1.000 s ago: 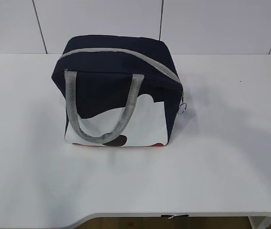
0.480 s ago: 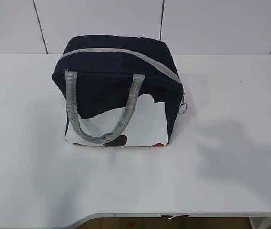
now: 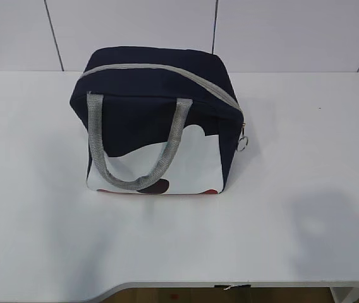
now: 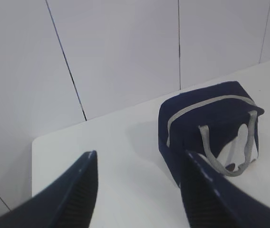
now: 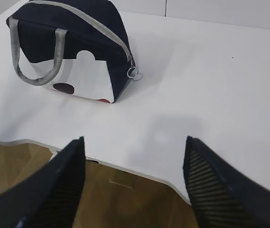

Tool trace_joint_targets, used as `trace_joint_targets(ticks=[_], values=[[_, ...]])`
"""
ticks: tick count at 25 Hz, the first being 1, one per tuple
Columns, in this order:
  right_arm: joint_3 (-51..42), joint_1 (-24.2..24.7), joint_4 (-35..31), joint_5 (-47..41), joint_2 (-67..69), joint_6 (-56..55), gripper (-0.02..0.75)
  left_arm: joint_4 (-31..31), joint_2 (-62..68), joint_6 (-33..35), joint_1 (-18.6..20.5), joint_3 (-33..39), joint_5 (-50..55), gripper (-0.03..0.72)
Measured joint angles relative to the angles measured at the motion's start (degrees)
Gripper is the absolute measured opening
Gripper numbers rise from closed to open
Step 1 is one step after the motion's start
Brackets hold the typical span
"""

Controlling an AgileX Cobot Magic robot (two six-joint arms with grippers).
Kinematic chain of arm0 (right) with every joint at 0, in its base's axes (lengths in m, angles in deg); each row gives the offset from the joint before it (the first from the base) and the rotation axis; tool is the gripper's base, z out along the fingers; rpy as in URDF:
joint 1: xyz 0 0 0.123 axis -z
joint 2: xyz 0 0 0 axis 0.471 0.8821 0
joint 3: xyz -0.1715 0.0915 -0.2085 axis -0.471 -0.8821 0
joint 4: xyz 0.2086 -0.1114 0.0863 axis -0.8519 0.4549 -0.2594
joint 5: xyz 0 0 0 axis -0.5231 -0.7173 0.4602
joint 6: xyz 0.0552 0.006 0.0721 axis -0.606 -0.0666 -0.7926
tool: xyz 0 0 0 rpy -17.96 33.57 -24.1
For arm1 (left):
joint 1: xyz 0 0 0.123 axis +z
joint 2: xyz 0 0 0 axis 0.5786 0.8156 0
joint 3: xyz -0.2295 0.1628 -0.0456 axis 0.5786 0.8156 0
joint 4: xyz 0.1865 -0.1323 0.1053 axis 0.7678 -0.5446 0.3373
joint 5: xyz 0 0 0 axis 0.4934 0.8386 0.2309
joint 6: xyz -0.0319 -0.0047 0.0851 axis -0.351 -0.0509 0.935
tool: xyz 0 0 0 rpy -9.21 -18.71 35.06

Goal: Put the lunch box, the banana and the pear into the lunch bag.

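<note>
Zipped lunch bag (image 3: 157,120) on the table (image 3: 306,208), ahead of both empty, open grippers, left (image 4: 139,190) and right (image 5: 132,183); packing appears finished, next likely retreat.

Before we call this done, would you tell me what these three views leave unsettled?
- Contents of the lunch bag: its zipper looks closed in the exterior view, so the fabric hides whether lunch box, banana and pear are inside; none shows in any view.
- Left gripper and right gripper: open and empty, finger bases cut off by the wrist views' bottom edges; neither appears in the exterior view.
</note>
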Motion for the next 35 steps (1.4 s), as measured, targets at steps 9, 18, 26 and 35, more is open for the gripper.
trace_joint_targets(ticks=[9, 18, 26, 35], values=[[-7.81, 0.0, 0.05, 0.0, -4.33, -0.05, 0.508, -0.48, -1.48, 0.0, 0.0, 8.77, 5.67, 0.417], [-14.14, 0.0, 0.05, 0.0, -8.19, 0.17, 0.502, -1.11, -9.83, 0.0, 0.0, 21.58, 6.12, 0.416], [-19.04, 0.0, 0.14, 0.0, -10.31, 1.2, 0.501, -2.1, -17.24, 0.0, 0.0, 30.82, 5.49, 0.416], [-23.89, 0.0, 6.1, 0.0, -15.19, 1.41, 0.501, -2.2, -22.98, -0.08, 0.0, 35.74, 5.28, 0.416]])
